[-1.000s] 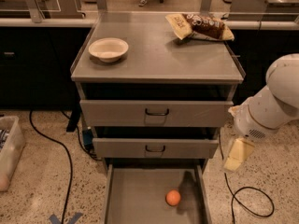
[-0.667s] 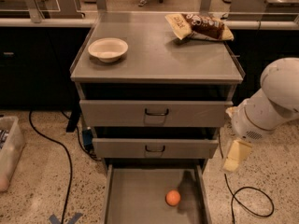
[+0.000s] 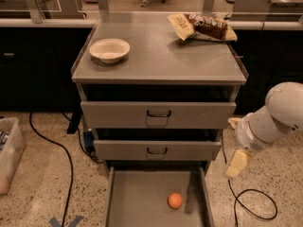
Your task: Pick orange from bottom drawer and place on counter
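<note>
Camera view: hand (image 3: 236, 163) downturned beside the open bottom drawer (image 3: 142, 197) (grip state unclear).

Arm (image 3: 278, 113) lower, right side.
Sunk since a second ago: its top is now level with the counter (image 3: 161, 56) front edge. Gripper (image 3: 236, 163) slightly lower, hanging just right of the bottom drawer (image 3: 142, 197).

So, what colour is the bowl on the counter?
White bowl, camera view; gripper hangs beside bottom drawer.
</note>
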{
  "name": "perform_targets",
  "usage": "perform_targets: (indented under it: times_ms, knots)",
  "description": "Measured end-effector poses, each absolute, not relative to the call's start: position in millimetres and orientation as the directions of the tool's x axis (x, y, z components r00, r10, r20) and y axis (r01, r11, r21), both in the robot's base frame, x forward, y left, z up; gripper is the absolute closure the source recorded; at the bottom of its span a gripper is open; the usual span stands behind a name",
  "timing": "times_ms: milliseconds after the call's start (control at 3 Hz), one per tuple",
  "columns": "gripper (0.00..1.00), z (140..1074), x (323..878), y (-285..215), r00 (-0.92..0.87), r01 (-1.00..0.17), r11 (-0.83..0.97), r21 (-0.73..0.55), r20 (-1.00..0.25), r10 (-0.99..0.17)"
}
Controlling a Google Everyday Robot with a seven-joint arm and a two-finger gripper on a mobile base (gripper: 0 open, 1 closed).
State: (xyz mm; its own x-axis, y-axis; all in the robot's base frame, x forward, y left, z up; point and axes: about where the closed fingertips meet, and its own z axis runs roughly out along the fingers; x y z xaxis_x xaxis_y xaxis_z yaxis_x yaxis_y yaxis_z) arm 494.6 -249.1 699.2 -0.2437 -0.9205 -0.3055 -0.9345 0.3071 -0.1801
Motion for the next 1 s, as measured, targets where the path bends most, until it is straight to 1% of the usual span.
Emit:
perform_targets:
  times_ms: [333,667,1000]
  knots:
    - [0.0,667.2,500.6,-254.0,-0.24,-0.936,0.31,-0.167,-0.342,-0.909]
    - [0.0,608.0,484.9,-247.7,-0.238,-0.952,0.291,-0.095,-0.37,-0.898]
    - [0.0,607.4,484.8,-247.7,-0.238,-0.952,0.291,-0.095,-0.371,-0.898]
